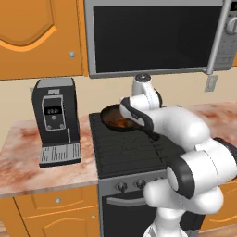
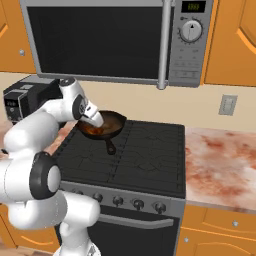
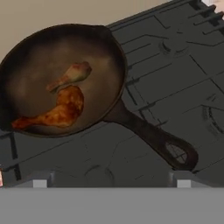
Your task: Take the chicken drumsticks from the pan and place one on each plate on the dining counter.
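Gripper sits above the black gas stove top (image 3: 175,78), short of the round dark cast-iron pan (image 3: 26,65); tips barely visible in hand view, so can't tell if jaws are apart or together. Pan's long black handle (image 3: 148,135) points back toward the hand. Both orange-brown chicken drumsticks lie in the pan: larger one (image 3: 54,109) nearer, smaller (image 3: 70,75) just beyond, nearly touching. Risks: pinching both at once, clipping the pan rim on descent, or nudging the handle and sliding the pan.

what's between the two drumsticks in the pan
Nothing: in the hand view the smaller drumstick and larger drumstick lie nearly touching on the bare pan floor.
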